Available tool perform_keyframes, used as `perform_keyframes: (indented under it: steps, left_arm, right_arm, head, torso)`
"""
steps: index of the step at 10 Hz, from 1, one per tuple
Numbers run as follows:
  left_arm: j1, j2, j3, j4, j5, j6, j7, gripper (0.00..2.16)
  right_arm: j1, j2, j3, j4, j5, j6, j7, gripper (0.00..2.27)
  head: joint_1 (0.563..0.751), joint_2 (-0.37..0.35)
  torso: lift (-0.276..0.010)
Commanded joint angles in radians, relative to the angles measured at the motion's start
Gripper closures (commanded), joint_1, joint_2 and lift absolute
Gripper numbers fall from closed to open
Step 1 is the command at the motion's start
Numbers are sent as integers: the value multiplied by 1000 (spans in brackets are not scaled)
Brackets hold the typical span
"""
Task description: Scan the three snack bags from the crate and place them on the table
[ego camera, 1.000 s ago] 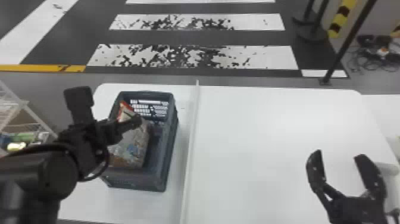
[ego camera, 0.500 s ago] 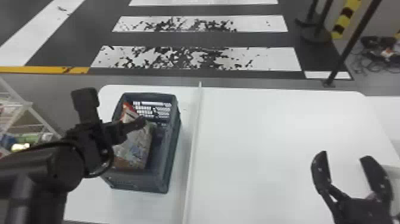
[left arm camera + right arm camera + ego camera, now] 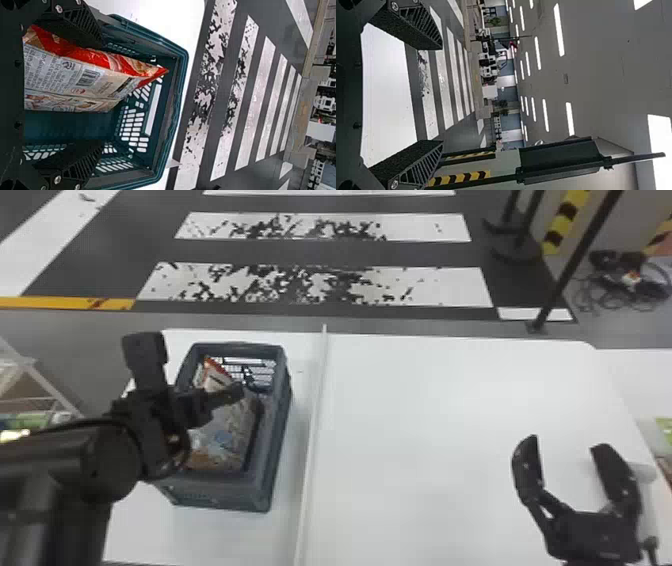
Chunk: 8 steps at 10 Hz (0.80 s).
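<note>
Presumably, you had the left gripper (image 3: 100,93) set for a pick: its fingers were spread at the mouth of the crate (image 3: 273,450), and the bag (image 3: 93,77) lay between their lines without being pinched. The bag stood on edge in the crate, leaning toward the robot's left wall. That lean likely served you, since it held the barcode (image 3: 88,78) side toward the open part of the crate. You could not tell how many bags lay beneath.

The right gripper (image 3: 566,442) was parked over the right part of the worktop (image 3: 430,430), fingers spread and holding nothing, likely in reserve for scanning.

For clearance, you had free room beside the bag for one finger; the other had to fit the narrow side near the wall, where it could snag the rim or crumple the film. A straight lift was advisable before you crossed the raised divider (image 3: 313,430), just beside the crate, toward the wide surface beyond.
</note>
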Motion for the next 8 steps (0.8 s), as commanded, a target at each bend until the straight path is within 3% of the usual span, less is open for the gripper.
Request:
perform_keyframes:
  steps: [1,6,8]
  left_arm:
    - [-5,-1,-5,5,-1,0,-1,134]
    - [-16,-3,-7,36,1,3,-23,134]
    - [-43,-3,-11,85,-1,0,-35,130]
  right_arm:
    - [-5,0,0,4,-5,-1,0,90]
    - [-10,0,0,9,-11,-10,0,90]
    - [-10,0,0,9,-12,-10,0,90]
  head:
    - [695,30]
    - [695,17]
    - [695,13]
  torso:
    - [-37]
    - [-37]
    - [-37]
